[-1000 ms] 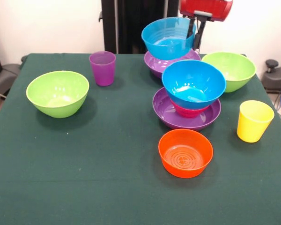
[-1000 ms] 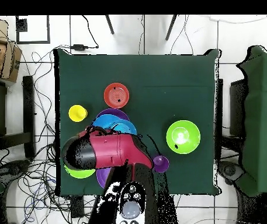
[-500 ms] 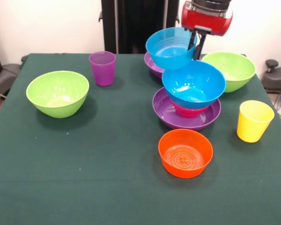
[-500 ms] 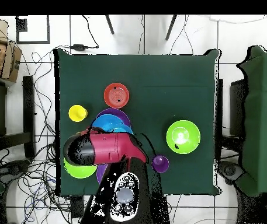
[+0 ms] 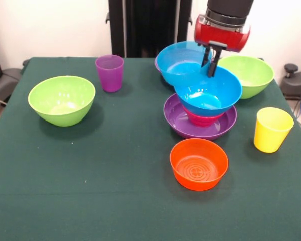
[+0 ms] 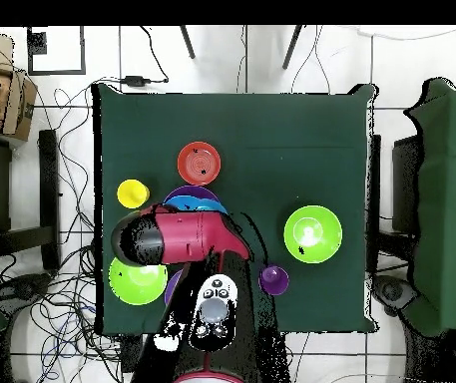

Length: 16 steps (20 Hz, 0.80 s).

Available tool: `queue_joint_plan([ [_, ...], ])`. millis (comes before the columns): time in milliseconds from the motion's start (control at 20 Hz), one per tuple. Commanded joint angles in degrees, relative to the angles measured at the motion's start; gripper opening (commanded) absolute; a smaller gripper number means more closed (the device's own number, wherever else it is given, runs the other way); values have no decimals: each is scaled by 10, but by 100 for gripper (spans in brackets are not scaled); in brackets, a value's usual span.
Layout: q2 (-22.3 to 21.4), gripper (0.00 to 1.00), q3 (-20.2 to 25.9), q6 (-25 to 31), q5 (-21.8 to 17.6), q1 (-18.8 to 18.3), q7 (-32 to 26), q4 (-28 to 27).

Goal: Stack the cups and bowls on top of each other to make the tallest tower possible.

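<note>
- Your hand point(image 5: 211, 59) is pinched on the rim of the small blue bowl point(image 5: 182, 63).
- The tower point(image 5: 202, 108) sits just below; centre the bowl over it before you let go.

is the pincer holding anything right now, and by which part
Yes: the pincer is shut on the rim of the small blue bowl, at the rim's right side in the front view, holding it up behind the tower.

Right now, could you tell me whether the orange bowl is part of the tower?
No. The orange bowl sits alone on the table, apart from the tower.
</note>
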Motion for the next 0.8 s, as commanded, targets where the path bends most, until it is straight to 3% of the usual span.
queue_joint_plan([
  [50, -4, 0, 23, 102, 37, 5, 73, -82],
  [300, -10, 0, 14, 167, 51, 19, 82, -123],
  [800, 17, 0, -3, 149, 47, 49, 90, -152],
])
